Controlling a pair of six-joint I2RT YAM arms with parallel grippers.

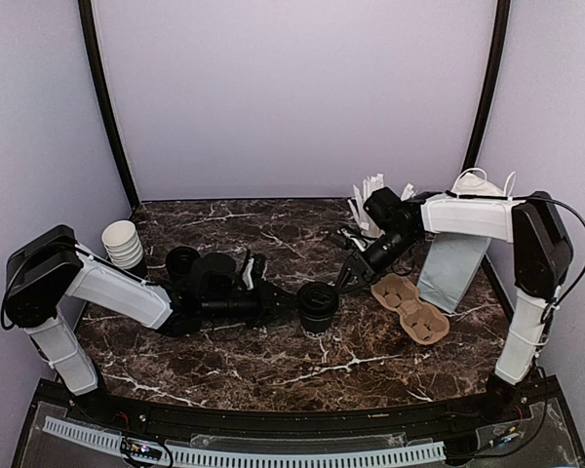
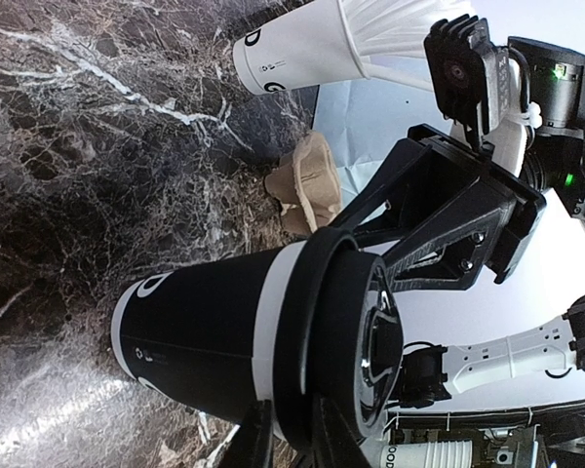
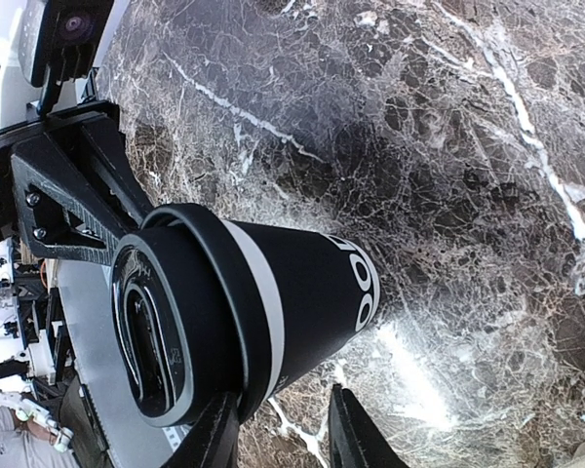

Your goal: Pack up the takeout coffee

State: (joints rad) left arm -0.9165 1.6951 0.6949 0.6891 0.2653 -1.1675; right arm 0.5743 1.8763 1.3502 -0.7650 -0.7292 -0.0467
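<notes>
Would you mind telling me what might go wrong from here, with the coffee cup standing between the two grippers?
1. The left gripper and right gripper flank the coffee cup closely; they might bump each other or tip it.
2. The left fingers sit near the lid rim; squeezing there may loosen it.
3. The right gripper lies between the cup and the cardboard carrier, possibly blocking the way.

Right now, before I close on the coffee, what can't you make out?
- Left wrist view: left gripper fingers cut off by bottom edge; grip on takeout coffee unclear.
- Top view: gripper-to-cup contact too small and dark to judge.
- Left wrist view: cardboard carrier partly hidden by coffee cup.
</notes>
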